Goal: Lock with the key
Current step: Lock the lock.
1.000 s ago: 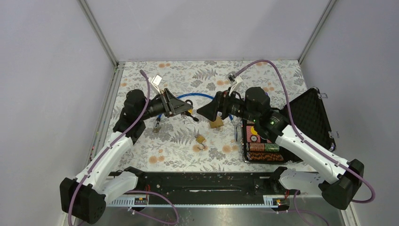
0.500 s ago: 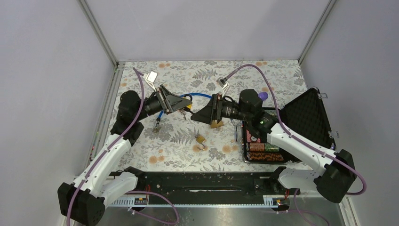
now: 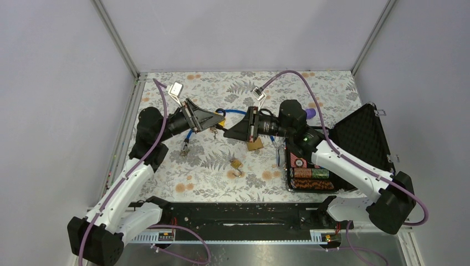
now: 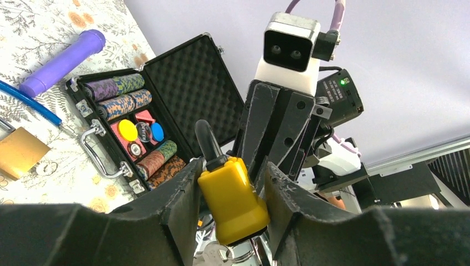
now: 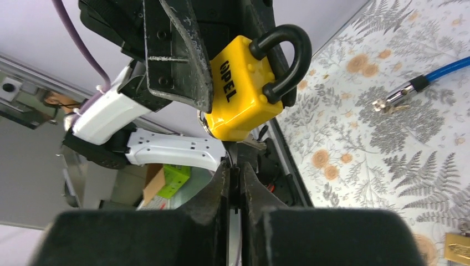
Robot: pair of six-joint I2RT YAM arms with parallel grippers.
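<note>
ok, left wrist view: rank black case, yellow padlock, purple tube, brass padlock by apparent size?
1. black case
2. yellow padlock, inflated by nearness to the camera
3. purple tube and brass padlock look about alike; that padlock is cut by the frame edge

Yellow padlock [image 5: 241,102] with a black shackle [image 5: 285,52] and black lettering on one face, held clear of the worktop [image 5: 354,138] between the jaws of the left gripper [image 4: 231,169], which grip two opposite sides. Both shackle legs meet the body. A metal key [image 5: 245,145] sits at the underside of the body, pinched in the jaws of the right gripper [image 5: 235,166]; a key ring [image 4: 224,254] hangs there
</note>
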